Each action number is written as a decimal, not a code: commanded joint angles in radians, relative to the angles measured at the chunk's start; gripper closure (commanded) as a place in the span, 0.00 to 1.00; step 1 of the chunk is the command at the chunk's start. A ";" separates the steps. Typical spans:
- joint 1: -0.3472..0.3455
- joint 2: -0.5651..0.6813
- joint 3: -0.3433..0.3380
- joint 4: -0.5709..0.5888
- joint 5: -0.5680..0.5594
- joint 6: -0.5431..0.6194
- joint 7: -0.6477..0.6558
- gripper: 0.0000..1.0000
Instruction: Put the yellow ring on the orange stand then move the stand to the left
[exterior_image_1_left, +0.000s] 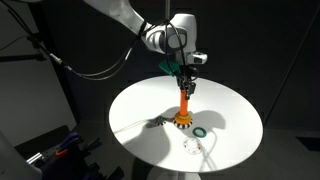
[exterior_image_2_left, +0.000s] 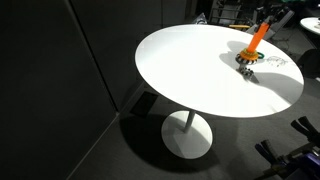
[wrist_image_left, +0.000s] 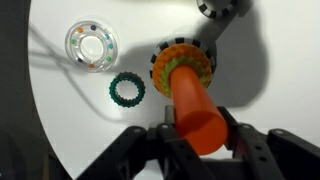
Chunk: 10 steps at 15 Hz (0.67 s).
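Observation:
The orange stand (wrist_image_left: 196, 112) stands upright on the white round table (exterior_image_1_left: 140, 125). It also shows in both exterior views (exterior_image_1_left: 185, 102) (exterior_image_2_left: 256, 41). The yellow ring (wrist_image_left: 163, 62) lies round the foot of the peg, on the checkered base. My gripper (wrist_image_left: 197, 128) is above the stand, with one finger on each side of the top of the peg, shut on it. The gripper also shows in an exterior view (exterior_image_1_left: 187, 78).
A dark green ring (wrist_image_left: 127, 90) lies on the table beside the base and also shows in an exterior view (exterior_image_1_left: 200, 131). A clear ring with coloured dots (wrist_image_left: 92, 46) lies further off. A black-and-white patterned ring (wrist_image_left: 222, 10) lies at the far side of the base.

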 joint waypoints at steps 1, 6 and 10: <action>-0.013 -0.001 0.009 0.031 0.009 -0.047 -0.012 0.81; -0.013 -0.059 0.020 -0.001 0.016 -0.083 -0.038 0.81; -0.006 -0.134 0.027 -0.057 0.005 -0.095 -0.069 0.81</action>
